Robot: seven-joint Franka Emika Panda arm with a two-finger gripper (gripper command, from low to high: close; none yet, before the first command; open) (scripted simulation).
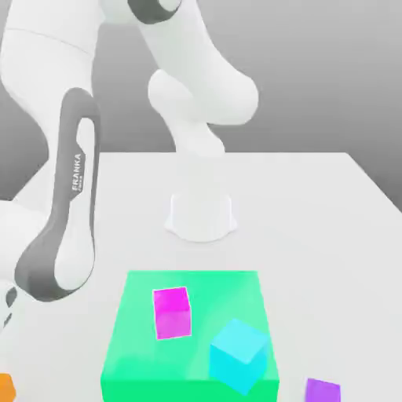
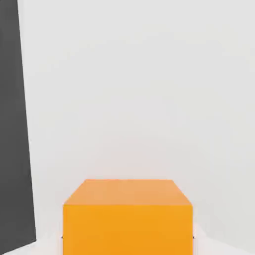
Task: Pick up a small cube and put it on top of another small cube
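Note:
The small orange cube (image 2: 127, 219) fills the near part of the hand view, held in my gripper above the white table. In the exterior view the same orange cube (image 1: 6, 388) peeks in at the lower left corner, off the green platform. My arm (image 1: 71, 212) bends down towards that corner, and its wrist end (image 1: 6, 302) sits just above the cube at the picture's edge. The light cyan cube (image 1: 238, 353) stands tilted on the green platform (image 1: 141, 345), towards the exterior view's right.
A magenta cube (image 1: 172, 312) stands on the platform to the left of the cyan one. A small purple cube (image 1: 323, 390) lies on the table off the platform's right corner. The arm's white base (image 1: 202, 216) is behind the platform. A dark strip (image 2: 12, 124) borders the table in the hand view.

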